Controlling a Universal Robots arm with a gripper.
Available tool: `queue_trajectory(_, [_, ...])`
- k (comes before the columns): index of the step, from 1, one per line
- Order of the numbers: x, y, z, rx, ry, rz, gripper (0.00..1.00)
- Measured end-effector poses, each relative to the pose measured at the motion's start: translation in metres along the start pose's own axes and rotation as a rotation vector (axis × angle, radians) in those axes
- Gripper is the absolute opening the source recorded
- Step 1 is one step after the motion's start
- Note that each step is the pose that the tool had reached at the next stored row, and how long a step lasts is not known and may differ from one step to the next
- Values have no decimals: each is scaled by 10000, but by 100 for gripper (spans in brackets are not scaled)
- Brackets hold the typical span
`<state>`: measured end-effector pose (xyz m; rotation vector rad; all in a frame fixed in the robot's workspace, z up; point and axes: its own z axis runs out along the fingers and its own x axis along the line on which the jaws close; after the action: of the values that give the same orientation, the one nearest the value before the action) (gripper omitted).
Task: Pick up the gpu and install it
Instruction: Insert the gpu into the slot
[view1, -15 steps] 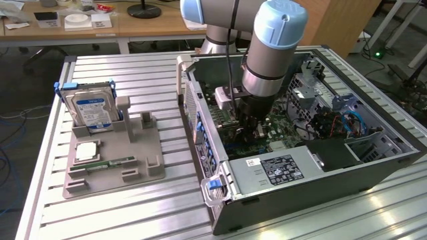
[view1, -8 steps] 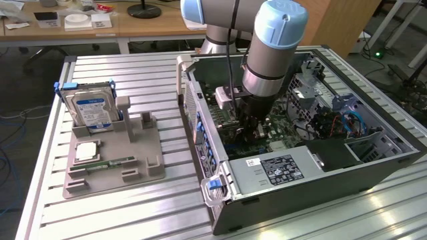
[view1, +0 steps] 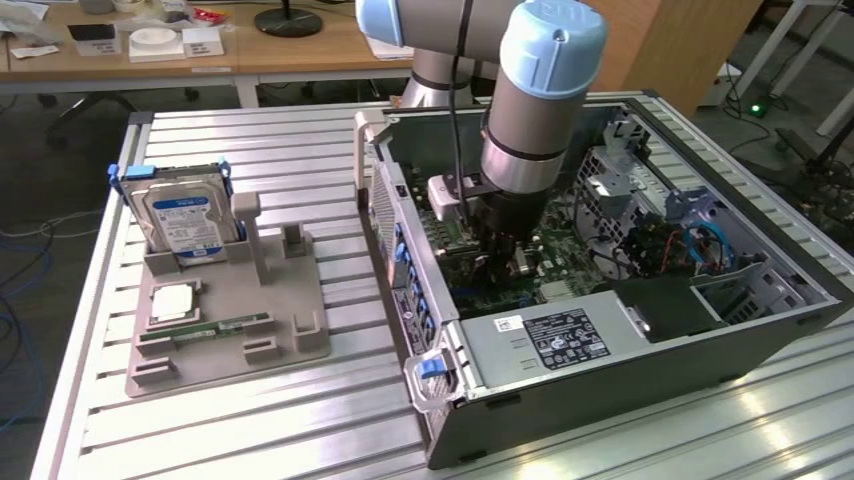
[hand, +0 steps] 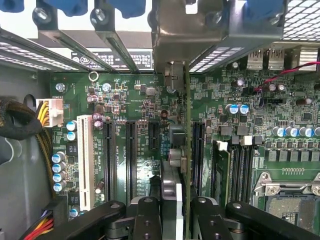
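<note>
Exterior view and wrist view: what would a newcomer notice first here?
The open computer case on the exterior view's right, with the arm reaching down into it. In the wrist view the tool grips the gpu, standing edge-on over the green motherboard. A hard drive stands in the grey holder.

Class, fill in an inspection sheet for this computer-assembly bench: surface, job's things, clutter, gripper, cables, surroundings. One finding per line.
Surface: ribbed metal table carrying an open computer case and a grey parts holder.
Job's things: gpu seen edge-on, standing upright over the motherboard among the expansion slots, its metal bracket at the case's rear wall.
Clutter: hard drive upright in the holder; memory stick lying in it.
Gripper: gripper lowered inside the case, shut on the gpu's upper edge.
Cables: blue cables inside the case; yellow and red wire bundle.
Surroundings: wooden desk behind, with small boxes.
</note>
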<state>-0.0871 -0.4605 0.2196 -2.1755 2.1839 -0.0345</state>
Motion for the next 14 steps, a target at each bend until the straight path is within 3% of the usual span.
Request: queue_trajectory(14, [2, 13, 49, -5, -9, 4, 28])
